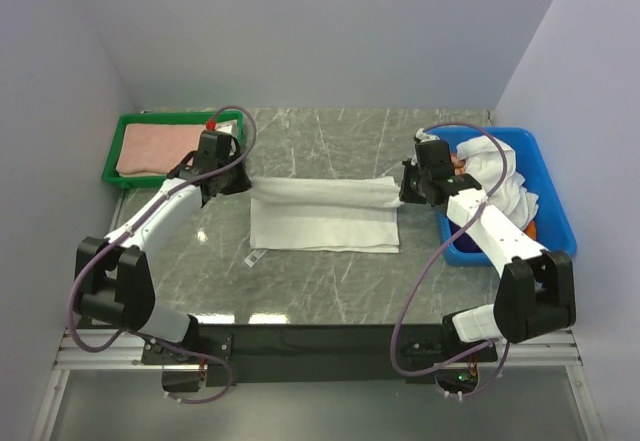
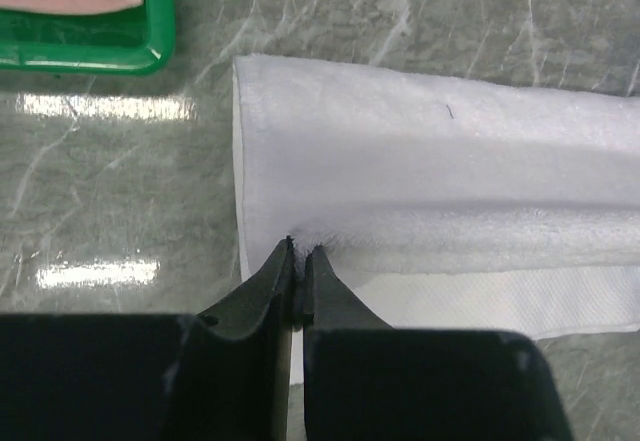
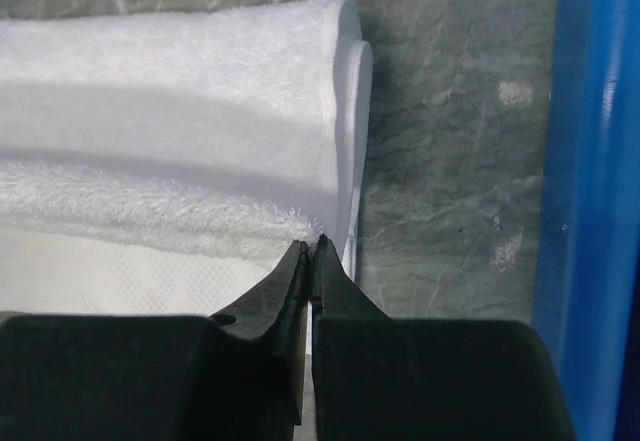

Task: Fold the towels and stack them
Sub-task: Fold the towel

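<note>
A white towel (image 1: 325, 216) lies across the middle of the table, its far part lifted and doubled over toward the front. My left gripper (image 1: 236, 183) is shut on the towel's left end, and in the left wrist view its tips (image 2: 302, 251) pinch the fluffy fold of the towel (image 2: 430, 161). At the right end my right gripper (image 1: 405, 193) is shut on the same towel; the right wrist view shows its tips (image 3: 311, 245) nipping the towel's (image 3: 180, 131) corner. A folded salmon-pink towel (image 1: 155, 146) rests in the green tray (image 1: 112, 151). More white towels (image 1: 503, 176) are heaped in the blue bin (image 1: 555, 211).
The green tray (image 2: 150, 56) stands at the back left, close behind my left gripper. The blue bin's wall (image 3: 590, 191) rises just right of my right gripper. Grey walls close in the table on three sides. A small tag (image 1: 255, 258) sticks out at the towel's front left corner.
</note>
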`<action>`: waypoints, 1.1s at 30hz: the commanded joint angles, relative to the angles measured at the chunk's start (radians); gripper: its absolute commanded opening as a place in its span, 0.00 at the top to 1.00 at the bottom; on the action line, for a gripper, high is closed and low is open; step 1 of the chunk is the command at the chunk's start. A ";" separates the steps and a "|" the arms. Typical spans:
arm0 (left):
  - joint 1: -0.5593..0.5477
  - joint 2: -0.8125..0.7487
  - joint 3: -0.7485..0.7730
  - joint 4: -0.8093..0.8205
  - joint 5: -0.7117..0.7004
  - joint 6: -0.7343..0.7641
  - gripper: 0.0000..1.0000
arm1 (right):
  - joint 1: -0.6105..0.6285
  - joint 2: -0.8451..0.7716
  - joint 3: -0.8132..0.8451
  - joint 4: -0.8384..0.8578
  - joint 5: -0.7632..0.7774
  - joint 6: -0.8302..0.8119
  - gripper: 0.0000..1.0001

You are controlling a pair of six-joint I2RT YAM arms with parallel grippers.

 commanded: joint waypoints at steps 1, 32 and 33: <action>0.012 -0.066 -0.038 -0.036 -0.045 -0.005 0.99 | -0.016 -0.061 0.016 -0.053 0.068 -0.005 1.00; -0.006 -0.014 -0.190 0.079 -0.067 -0.063 0.99 | -0.014 0.025 -0.090 0.033 0.036 0.024 1.00; -0.006 -0.010 -0.159 0.074 -0.071 -0.053 0.99 | -0.014 0.022 -0.062 0.029 0.047 0.022 1.00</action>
